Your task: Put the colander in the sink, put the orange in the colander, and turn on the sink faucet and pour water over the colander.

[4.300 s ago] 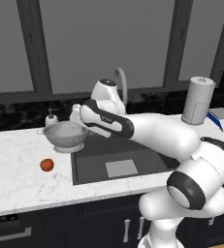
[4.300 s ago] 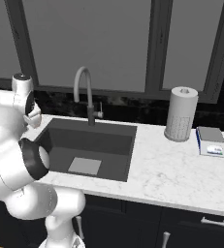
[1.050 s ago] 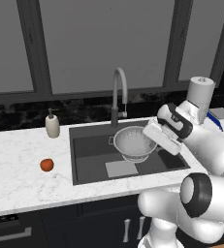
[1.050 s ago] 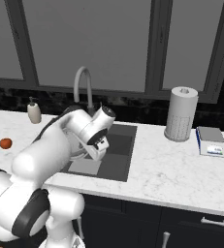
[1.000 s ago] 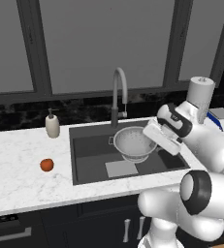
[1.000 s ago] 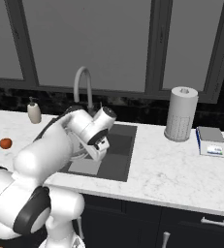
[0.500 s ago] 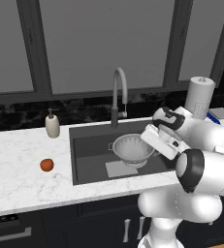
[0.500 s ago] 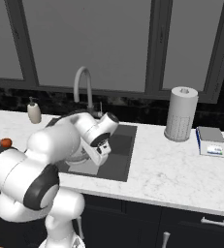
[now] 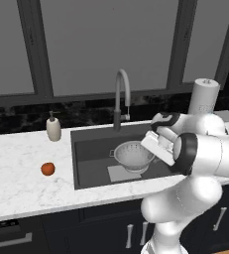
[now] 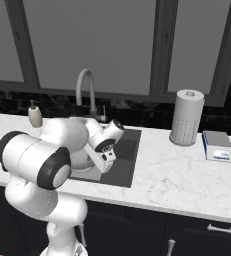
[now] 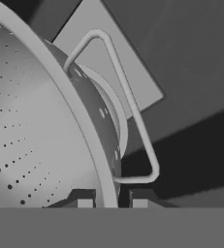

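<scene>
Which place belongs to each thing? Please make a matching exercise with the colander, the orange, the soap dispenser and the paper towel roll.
Things:
1. colander
2. orange
3. soap dispenser
4. paper towel roll

Places:
A. alone on the front counter, left of the sink
B. on the counter right of the sink
C. inside the sink
D. at the back of the counter, left of the faucet

Pairs: 1-C, 2-A, 3-D, 4-B

The robot is a glossy white arm of thick rounded segments joined by dark grey ring-shaped joints, rising from a bulbous white base, with a flat white block-shaped hand carrying a claw (image 11: pixel 112 201) with two small dark fingertips.
</scene>
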